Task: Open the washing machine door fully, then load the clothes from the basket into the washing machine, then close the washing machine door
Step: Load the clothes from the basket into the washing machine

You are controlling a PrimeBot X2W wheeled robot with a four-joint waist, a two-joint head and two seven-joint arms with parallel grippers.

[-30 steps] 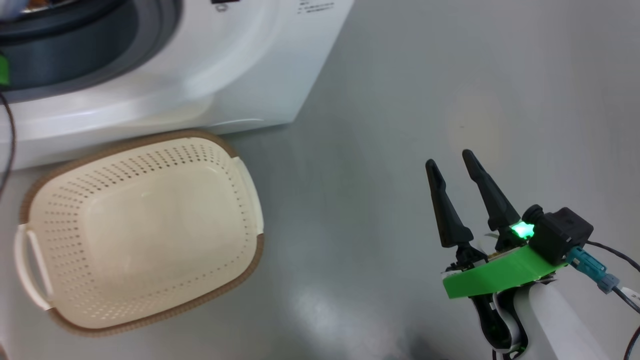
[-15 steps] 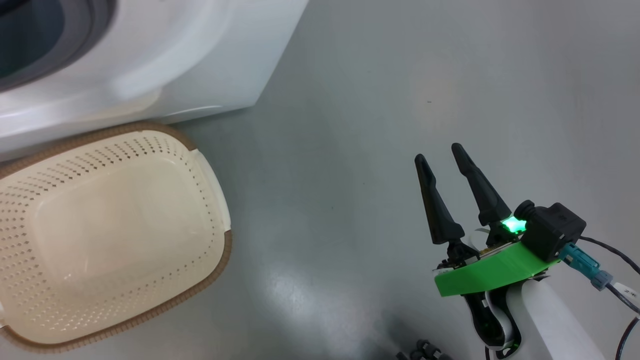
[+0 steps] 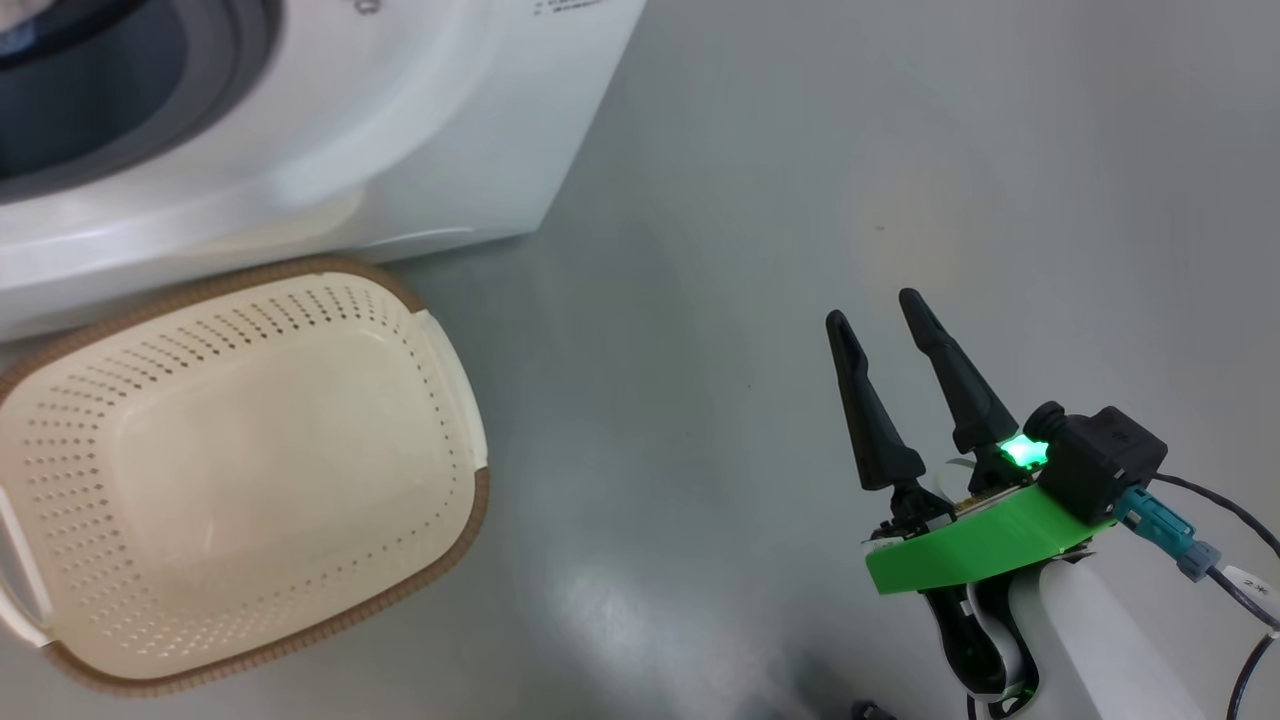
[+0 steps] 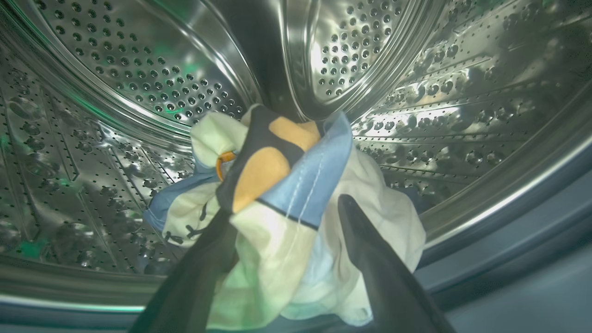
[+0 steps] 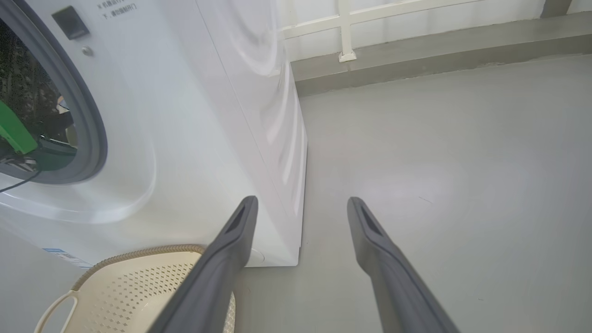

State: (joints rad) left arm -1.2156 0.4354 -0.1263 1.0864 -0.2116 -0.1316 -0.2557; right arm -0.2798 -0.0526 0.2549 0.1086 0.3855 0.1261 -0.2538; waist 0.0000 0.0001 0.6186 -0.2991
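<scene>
Two long dark fingers (image 4: pixel 379 268) of the left gripper (image 4: pixel 282 208) standing wide apart inside the big white washing machine's (image 3: pixel 450 100) steel perforated drum (image 4: pixel 138 69), light blue, orange and cream clothes (image 4: pixel 296 185) lying loose between them, right gripper (image 3: pixel 872 308) hanging open and empty beside the machine, cream perforated plastic basket (image 3: pixel 330 310) sitting just before it, front-panel print (image 5: pixel 115 5) being too small to read.

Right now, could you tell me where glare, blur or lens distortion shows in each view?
Head view: a glare patch on the floor beside the basket; the right gripper's green light blooms. Left wrist view: bright highlights on the drum, near fingers blurred. Right wrist view: the wide-angle lens bows the washing machine's edge.
</scene>
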